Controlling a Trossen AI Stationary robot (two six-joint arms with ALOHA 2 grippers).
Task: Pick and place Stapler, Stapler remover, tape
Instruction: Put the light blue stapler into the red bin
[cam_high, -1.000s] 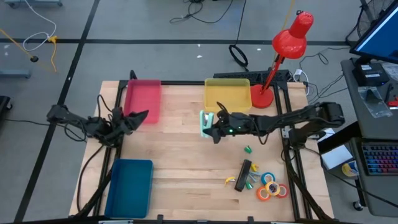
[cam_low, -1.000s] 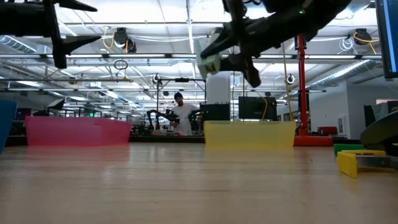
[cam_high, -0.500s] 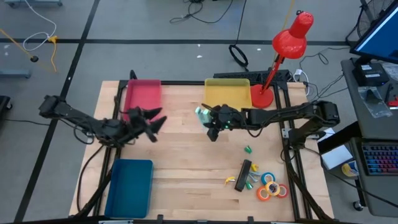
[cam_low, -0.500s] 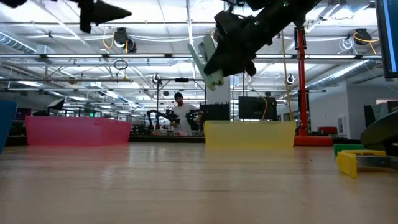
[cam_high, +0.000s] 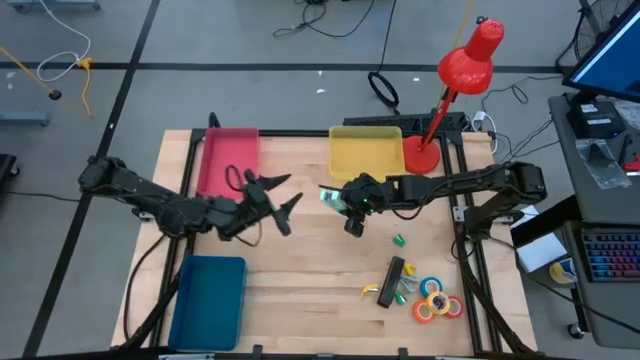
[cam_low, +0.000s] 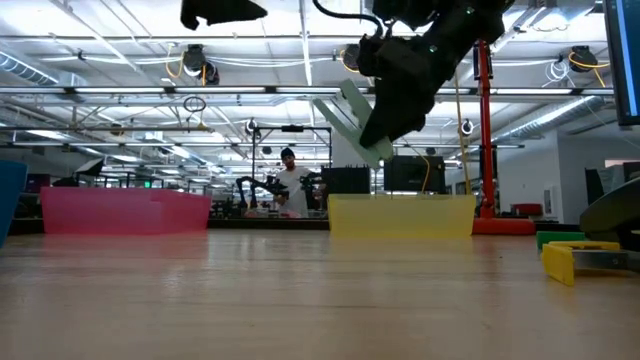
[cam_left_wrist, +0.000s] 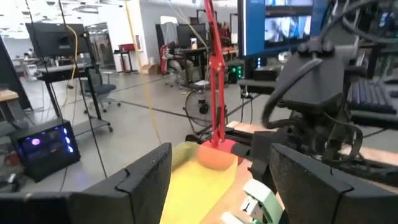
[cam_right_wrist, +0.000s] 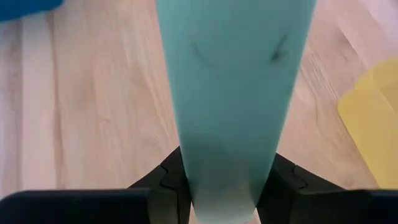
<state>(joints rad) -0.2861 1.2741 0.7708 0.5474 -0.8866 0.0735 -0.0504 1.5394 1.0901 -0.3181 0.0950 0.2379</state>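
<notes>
Two hands face each other mid-air over the desk (cam_high: 300, 270) centre. Right hand (cam_high: 338, 199) pinches the pale-green stapler (cam_high: 331, 196), long axis tilted, tip toward left hand (cam_high: 283, 196), spread open higher up and still short of it. Likely handover. Tape rolls (cam_high: 436, 300) lie near right front corner.

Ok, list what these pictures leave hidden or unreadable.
- Right wrist view: the pale green stapler fills the middle of the frame; its far end is cut off by the top edge.
- Low view: the left gripper is cropped by the top edge.
- High view: the tape rolls and the small bits beside them are too small to count.
- Left wrist view: the yellow tray is half hidden behind the fingers.
</notes>
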